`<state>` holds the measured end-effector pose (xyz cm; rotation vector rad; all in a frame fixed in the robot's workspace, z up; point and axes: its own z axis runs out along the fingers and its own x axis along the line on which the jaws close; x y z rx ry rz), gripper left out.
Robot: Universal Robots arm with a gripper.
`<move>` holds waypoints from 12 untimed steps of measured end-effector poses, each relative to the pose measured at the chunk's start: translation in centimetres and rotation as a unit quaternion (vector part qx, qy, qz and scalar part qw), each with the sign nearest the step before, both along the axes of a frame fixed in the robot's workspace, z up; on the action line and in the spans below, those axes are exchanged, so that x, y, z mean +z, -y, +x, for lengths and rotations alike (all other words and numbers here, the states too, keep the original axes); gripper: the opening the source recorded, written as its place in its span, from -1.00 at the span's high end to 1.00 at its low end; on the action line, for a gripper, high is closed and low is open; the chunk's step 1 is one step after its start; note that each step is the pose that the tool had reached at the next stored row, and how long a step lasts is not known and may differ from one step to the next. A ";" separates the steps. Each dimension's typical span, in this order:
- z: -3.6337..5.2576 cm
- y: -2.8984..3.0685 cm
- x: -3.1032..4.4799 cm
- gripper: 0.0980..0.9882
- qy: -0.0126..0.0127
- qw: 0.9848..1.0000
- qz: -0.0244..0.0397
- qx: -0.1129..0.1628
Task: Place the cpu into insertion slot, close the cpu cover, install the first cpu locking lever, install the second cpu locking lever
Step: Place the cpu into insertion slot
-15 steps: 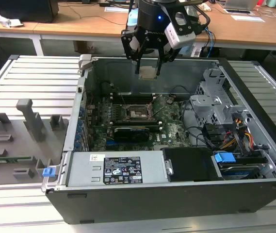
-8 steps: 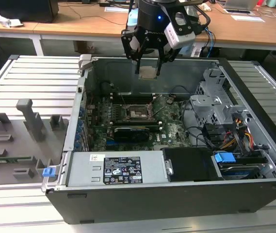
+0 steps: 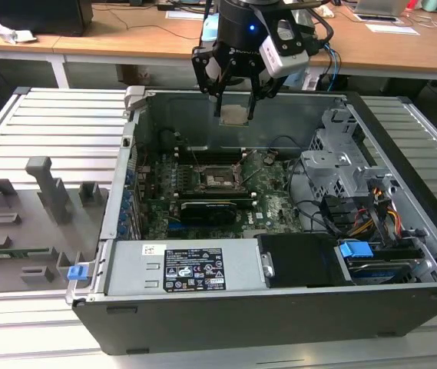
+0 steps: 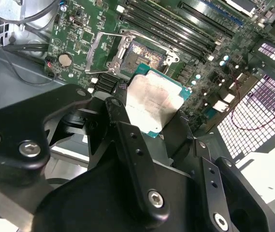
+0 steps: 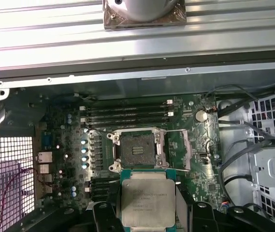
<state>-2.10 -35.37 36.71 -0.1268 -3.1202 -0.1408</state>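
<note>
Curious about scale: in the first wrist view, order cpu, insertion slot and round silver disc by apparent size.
cpu and insertion slot: look alike, and the cpu is nearer the camera, so unranked.
round silver disc: smallest.

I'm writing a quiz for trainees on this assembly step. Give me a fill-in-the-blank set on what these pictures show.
1. The gripper is shut on the ___.
2. The insertion slot lies ___, with nothing seated in it.
3. The cpu cover stands ___, not down over the slot.
Missing words: cpu; empty; open.
</note>
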 end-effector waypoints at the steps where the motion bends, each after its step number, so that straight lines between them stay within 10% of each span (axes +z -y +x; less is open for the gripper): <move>1: 0.00 0.00 0.00 0.00 0.000 1.000 0.000 -0.001; 12: -0.12 0.00 0.00 0.00 0.000 1.000 0.000 -0.016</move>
